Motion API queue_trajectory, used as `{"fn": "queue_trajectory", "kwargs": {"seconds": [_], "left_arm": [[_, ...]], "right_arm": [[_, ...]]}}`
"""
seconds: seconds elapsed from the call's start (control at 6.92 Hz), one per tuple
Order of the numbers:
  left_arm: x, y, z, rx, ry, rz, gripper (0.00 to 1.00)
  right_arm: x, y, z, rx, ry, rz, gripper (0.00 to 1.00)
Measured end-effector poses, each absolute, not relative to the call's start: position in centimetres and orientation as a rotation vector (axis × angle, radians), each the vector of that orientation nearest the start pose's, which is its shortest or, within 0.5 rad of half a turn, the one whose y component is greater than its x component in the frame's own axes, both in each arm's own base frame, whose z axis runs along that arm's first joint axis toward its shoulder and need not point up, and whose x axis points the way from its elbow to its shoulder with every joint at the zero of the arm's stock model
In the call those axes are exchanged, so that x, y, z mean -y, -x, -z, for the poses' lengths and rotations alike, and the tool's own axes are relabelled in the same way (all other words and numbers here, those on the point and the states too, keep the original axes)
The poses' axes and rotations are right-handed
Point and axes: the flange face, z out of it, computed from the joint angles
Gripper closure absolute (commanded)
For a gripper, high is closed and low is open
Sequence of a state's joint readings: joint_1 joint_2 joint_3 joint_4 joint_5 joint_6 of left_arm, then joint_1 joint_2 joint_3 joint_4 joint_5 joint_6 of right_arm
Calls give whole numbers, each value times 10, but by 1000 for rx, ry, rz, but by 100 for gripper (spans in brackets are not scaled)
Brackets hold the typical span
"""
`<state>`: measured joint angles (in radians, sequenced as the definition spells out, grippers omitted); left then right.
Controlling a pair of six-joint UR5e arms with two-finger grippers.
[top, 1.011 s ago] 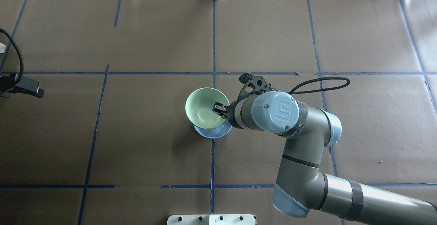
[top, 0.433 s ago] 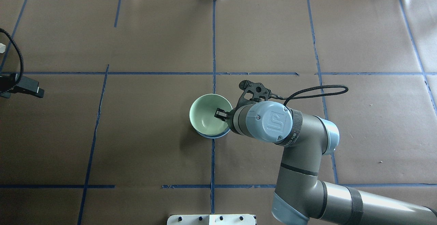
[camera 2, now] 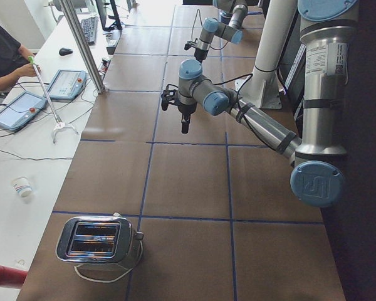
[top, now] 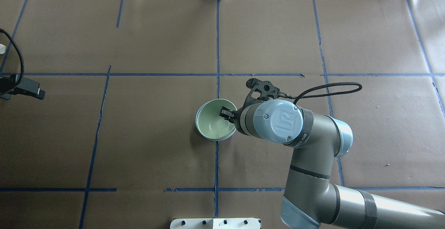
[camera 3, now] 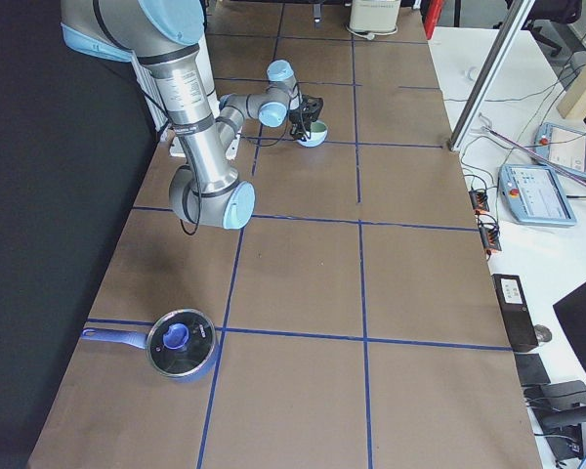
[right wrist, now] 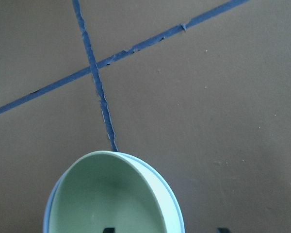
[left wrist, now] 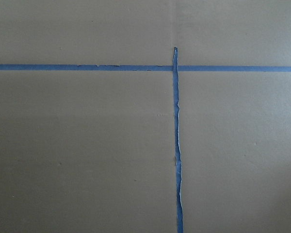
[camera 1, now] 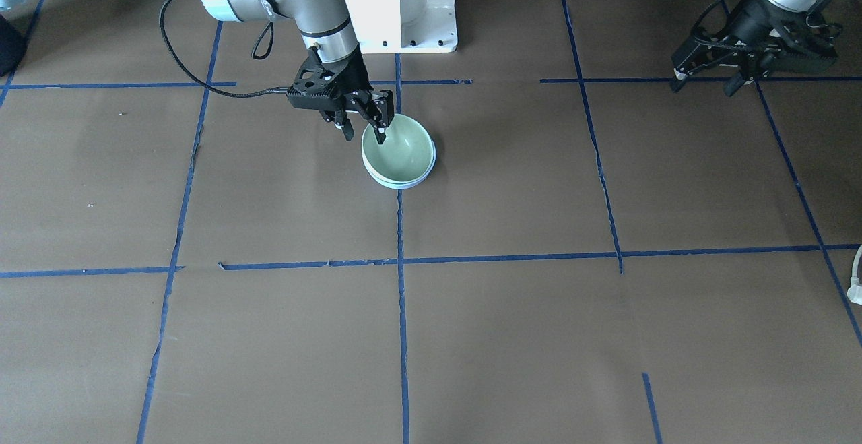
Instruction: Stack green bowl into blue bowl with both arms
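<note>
Green bowl (camera 1: 397, 154) is nested in the blue bowl (camera 1: 404, 186) on the desk (camera 1: 539, 228), rim straddled by the right hand (camera 1: 363, 135), fingers apart; left hand (camera 1: 705, 80) also spread.

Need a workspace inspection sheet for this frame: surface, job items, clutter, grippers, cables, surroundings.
Surface: table covered in brown paper with a blue tape grid.
Job's things: green bowl nested upright in blue bowl, of which only the rim shows.
Clutter: toaster at one end, lidded saucepan at the other.
Grippers: right gripper open, fingers straddling the green bowl's rim; left gripper off to the side, wide open.
Cables: black cable looping off the right wrist.
Surroundings: operator and tablets on a side bench.
</note>
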<state>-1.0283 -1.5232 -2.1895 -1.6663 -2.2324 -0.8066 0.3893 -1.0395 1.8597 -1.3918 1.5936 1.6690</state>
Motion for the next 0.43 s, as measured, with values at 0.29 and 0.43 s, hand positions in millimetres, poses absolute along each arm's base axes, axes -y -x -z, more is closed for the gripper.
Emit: {"fn": "queue_trajectory", "kwargs": {"seconds": [0.29,0.43], "left_arm": [[411,-146,-392,-869,-131,-23,0],[409,-123,-413,-833,-160,-82,0]], "right_arm": [[366,451,-229,985,-138,-379,0],[380,396,-257,956,-136,-329,0]]}}
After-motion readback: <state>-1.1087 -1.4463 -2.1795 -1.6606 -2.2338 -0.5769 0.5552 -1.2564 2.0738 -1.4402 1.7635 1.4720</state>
